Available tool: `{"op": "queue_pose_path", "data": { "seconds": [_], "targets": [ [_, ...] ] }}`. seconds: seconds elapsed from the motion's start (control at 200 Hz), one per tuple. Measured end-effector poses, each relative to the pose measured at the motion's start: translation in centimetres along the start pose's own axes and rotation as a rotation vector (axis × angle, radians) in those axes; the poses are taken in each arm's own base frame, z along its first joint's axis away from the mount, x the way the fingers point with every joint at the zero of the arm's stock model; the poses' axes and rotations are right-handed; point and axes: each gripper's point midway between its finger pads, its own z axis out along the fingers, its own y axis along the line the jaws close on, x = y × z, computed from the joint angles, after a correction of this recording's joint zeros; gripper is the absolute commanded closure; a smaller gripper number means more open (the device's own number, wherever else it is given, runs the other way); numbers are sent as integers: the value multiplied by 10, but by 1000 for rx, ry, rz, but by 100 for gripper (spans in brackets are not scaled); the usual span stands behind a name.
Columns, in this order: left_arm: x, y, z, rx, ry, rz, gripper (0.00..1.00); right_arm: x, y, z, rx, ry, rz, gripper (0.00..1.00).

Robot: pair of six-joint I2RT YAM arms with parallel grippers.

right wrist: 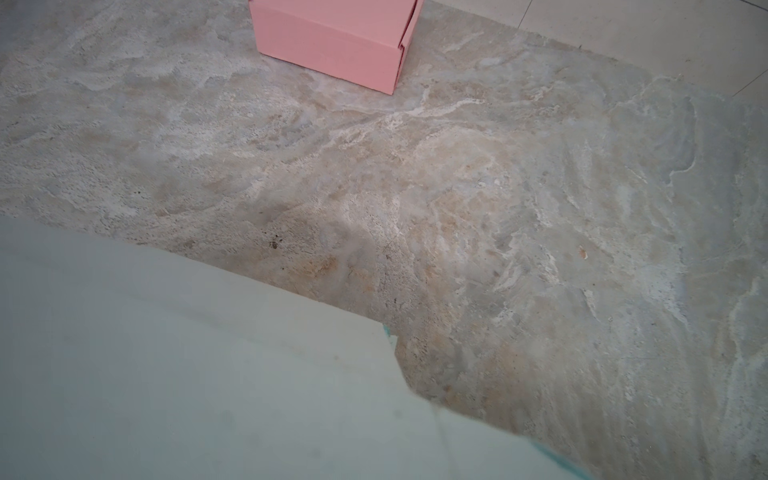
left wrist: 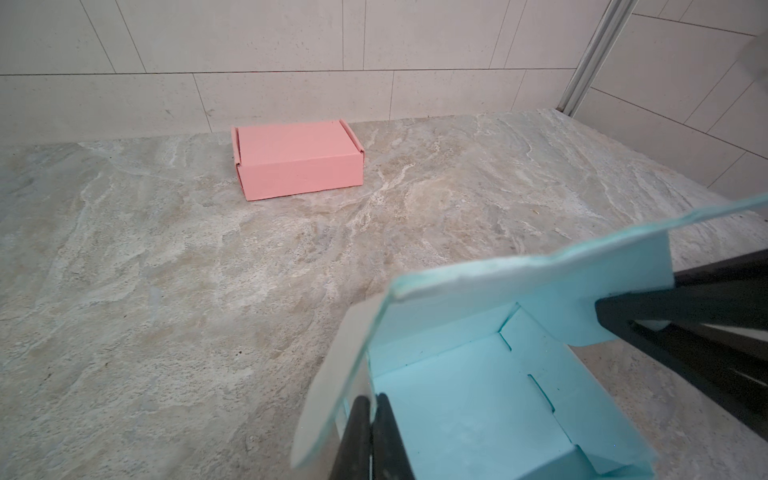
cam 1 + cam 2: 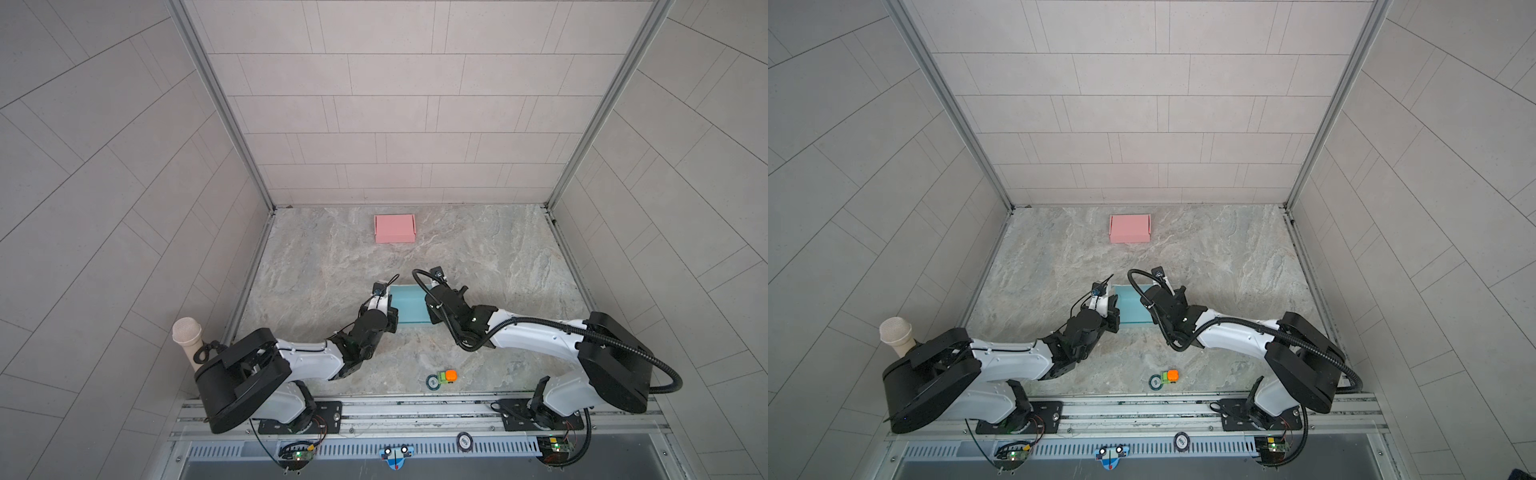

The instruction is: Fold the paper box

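Three walls close the bay in: a far wall point(image 3: 399, 104) of pale beige tiles laid in staggered rows, and a left wall point(image 3: 104, 166) and right wall point(image 3: 685, 187) of greyer tiles whose joints run on a slant. An aluminium post point(image 3: 222, 104) runs up each far corner. The worktop point(image 3: 478, 249) is a matt stone-look slab, grey-beige with whitish veins. Along its near edge lie metal rails point(image 3: 415, 409), with a slotted grille strip point(image 3: 353, 449) just nearer. The light is soft and even, the shadows faint.

Marbled tabletop point(image 3: 332, 266): pink box point(image 3: 395, 228), blue box point(image 3: 409, 307)
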Motion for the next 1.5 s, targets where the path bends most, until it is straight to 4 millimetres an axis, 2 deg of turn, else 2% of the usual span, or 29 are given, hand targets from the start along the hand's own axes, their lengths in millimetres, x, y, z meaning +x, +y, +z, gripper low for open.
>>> {"op": "queue_pose_path", "data": {
  "seconds": [0.3,0.451,0.586,0.876,1.016,1.216,1.397,1.502],
  "targets": [
    [25,-4,-5,9,18,30,100,14,1,-4,-8,14,-16,88],
    [30,-7,-6,12,25,40,100,23,1,-5,-9,25,-28,85],
    [32,-9,-6,19,27,41,100,25,-1,-11,-24,15,-23,77],
    [40,-13,2,16,50,44,99,28,-14,-28,-27,-20,-14,54],
    [44,-14,3,16,59,45,98,35,-20,-40,-13,-30,-46,47],
    [45,-15,4,18,62,42,97,14,-15,-82,-51,-150,-57,46],
    [45,-15,4,19,65,44,97,-16,-28,-124,-133,-299,38,40],
    [46,-15,4,18,66,45,96,-27,-35,-132,-143,-337,79,38]
  ]
}}
